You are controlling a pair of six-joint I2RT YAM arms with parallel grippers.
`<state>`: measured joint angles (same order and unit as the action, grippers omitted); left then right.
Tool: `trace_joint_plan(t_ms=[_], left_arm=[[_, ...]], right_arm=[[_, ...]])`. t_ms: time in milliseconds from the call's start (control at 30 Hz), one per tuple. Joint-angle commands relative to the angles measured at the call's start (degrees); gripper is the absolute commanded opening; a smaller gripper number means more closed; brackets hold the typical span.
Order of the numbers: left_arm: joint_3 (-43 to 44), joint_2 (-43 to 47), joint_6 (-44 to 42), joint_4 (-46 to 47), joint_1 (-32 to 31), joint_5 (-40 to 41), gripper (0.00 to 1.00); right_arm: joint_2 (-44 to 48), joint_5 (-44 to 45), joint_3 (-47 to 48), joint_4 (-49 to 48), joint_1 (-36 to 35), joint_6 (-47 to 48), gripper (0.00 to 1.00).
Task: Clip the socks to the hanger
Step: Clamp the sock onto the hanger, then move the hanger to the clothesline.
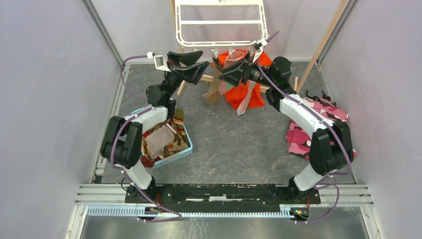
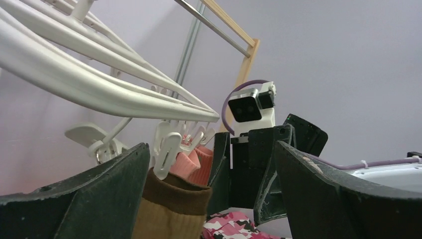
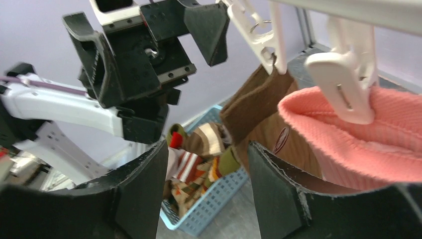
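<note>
Brown sock (image 3: 254,104) and pink sock (image 3: 343,144) hang clipped to the hanger (image 1: 219,22). Left gripper (image 1: 204,59) and right gripper (image 3: 206,147) hover beside them, fingers wide, empty. Likely next: another sock from the basket (image 3: 209,209).

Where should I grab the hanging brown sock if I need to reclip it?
On the brown sock, pinch the dark ribbed cuff just below its white plastic clip, jaws probably coming in sideways: it hangs straight down, cuff flattened.

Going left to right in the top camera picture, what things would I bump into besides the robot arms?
blue basket → brown sock → orange garment → pink camouflage cloth
</note>
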<state>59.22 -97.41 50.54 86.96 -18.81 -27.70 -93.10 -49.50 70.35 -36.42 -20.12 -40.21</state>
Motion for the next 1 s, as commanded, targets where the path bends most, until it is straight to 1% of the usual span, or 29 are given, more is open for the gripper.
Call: trace_joint_plan(t_ms=[0,100,300,433,567,767,867,967], left_arm=[[-4.04,5.11,-5.41,7.22,0.35,2.53,1.0],[-7.04,7.4,-7.29,5.29,0.35,3.01,1.0],[-13.82,11.97,-10.22,3.07,0.35,3.63,1.0],[-18.1,15.44,-12.98,0.29,0.38,3.72,1.0],[-21.27,18.63,-15.69,-3.4,0.4,3.68,1.0],[-25.99,23.15,-20.11,-10.83,0.35,3.64,1.0],[-28.73,25.24,-23.27,-15.89,0.35,4.87,1.0],[-32.42,26.97,-26.45,-19.12,0.36,7.31,1.0]], right_arm=[[5.04,2.16,-0.11,12.34,0.32,14.92,0.68],[7.22,4.15,-0.48,19.03,0.69,21.65,0.71],[11.33,4.49,-3.33,24.1,2.47,29.29,0.71],[14.99,1.72,-5.77,27.05,4.05,35.61,0.72],[18.74,-2.66,-8.03,31.31,5.16,44.29,0.72],[25.73,-3.83,-14.11,38.18,5.55,56.75,0.72],[28.33,-4.05,-18.59,37.41,5.73,60.55,0.72],[29.42,-2.18,-23.39,31.19,6.11,59.21,0.73]])
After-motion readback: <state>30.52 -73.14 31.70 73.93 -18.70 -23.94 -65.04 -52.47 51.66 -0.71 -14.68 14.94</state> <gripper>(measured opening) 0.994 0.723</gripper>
